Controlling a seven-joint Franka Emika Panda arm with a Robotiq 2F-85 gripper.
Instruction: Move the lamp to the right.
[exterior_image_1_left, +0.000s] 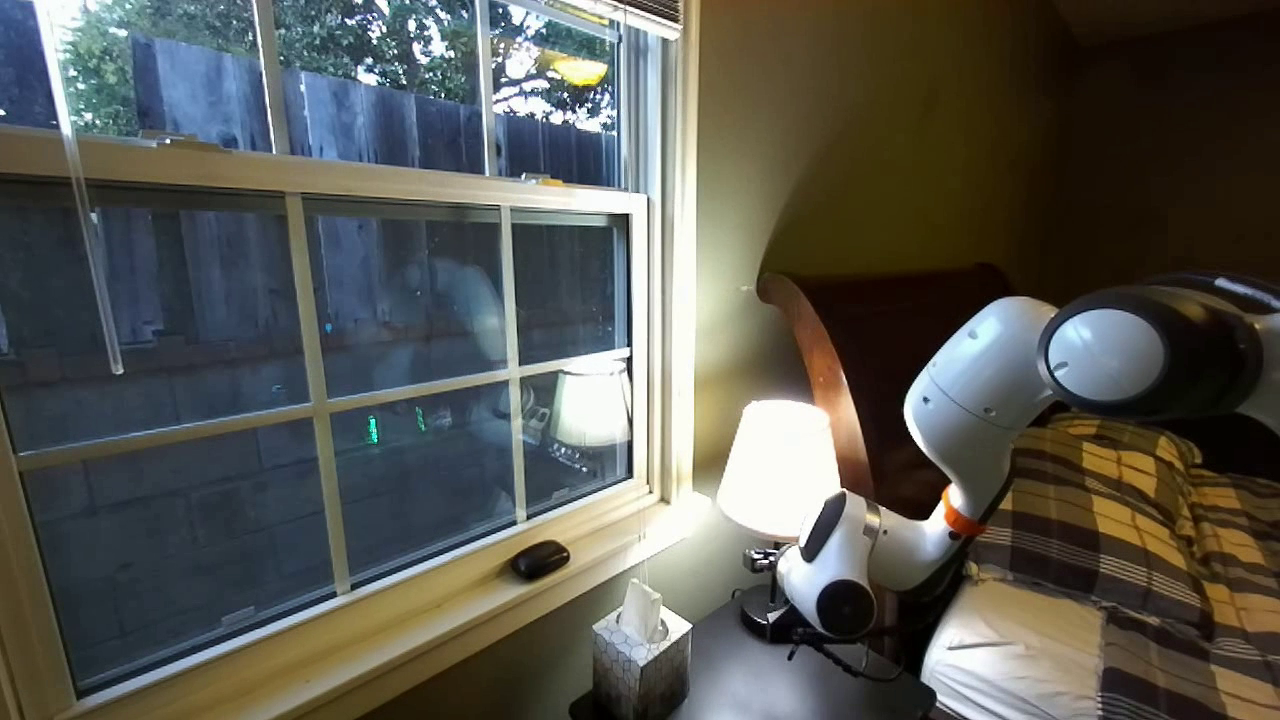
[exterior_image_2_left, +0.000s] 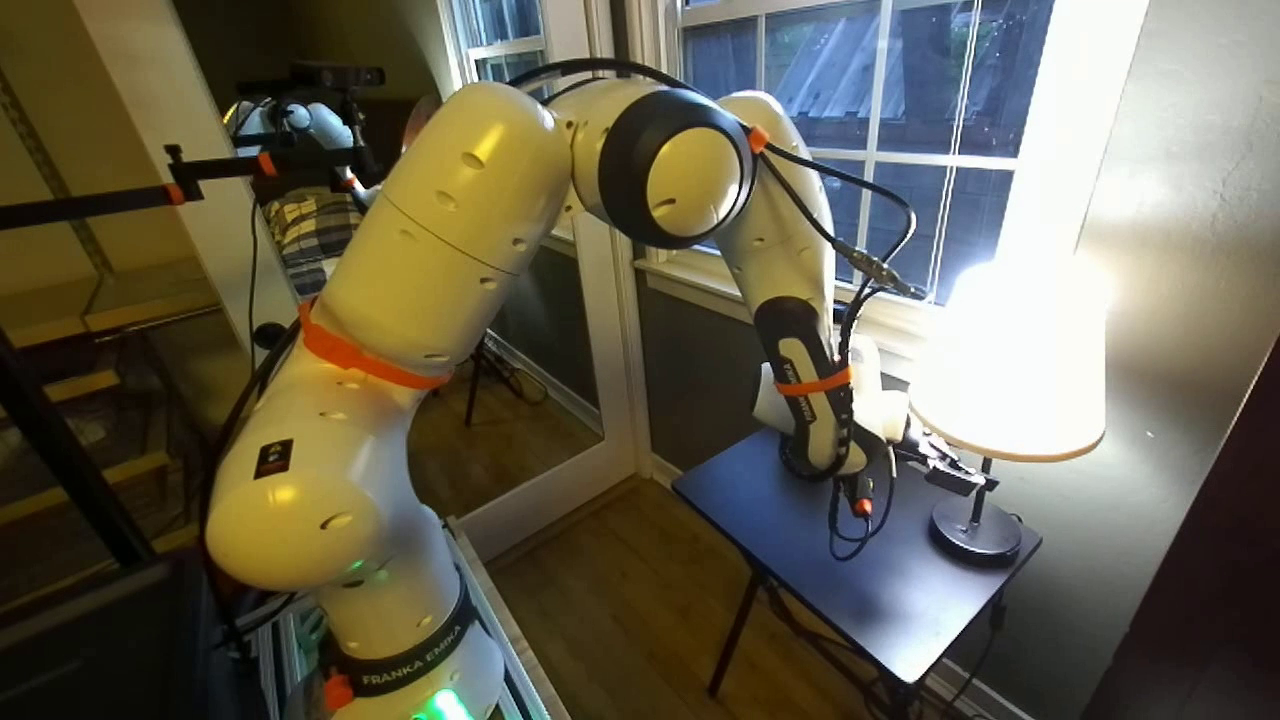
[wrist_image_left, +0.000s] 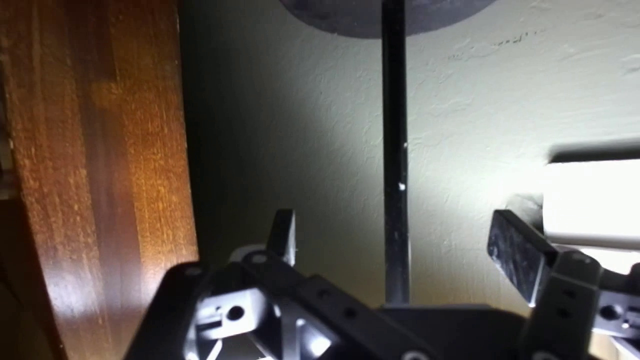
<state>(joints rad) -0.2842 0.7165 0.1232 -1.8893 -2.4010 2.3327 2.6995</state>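
Observation:
The lamp stands upright on a small dark table, with its glowing cream shade (exterior_image_1_left: 778, 470) and round dark base (exterior_image_2_left: 975, 530) in both exterior views. In the wrist view, which looks upside down, the thin black stem (wrist_image_left: 395, 150) runs down the middle and part of the base (wrist_image_left: 345, 17) shows at the top; the shade is out of view there. My gripper (wrist_image_left: 391, 237) is open, one finger on each side of the stem, touching neither. In an exterior view the gripper (exterior_image_2_left: 958, 474) reaches in under the shade at stem height. It is partly hidden in the exterior view with the bed (exterior_image_1_left: 762, 558).
The dark table (exterior_image_2_left: 850, 570) stands against the wall by the window. A tissue box (exterior_image_1_left: 640, 665) is on it beside the lamp. A black mouse (exterior_image_1_left: 540, 558) lies on the sill. The wooden headboard (wrist_image_left: 125, 150) and bed (exterior_image_1_left: 1120, 520) are close on the other side.

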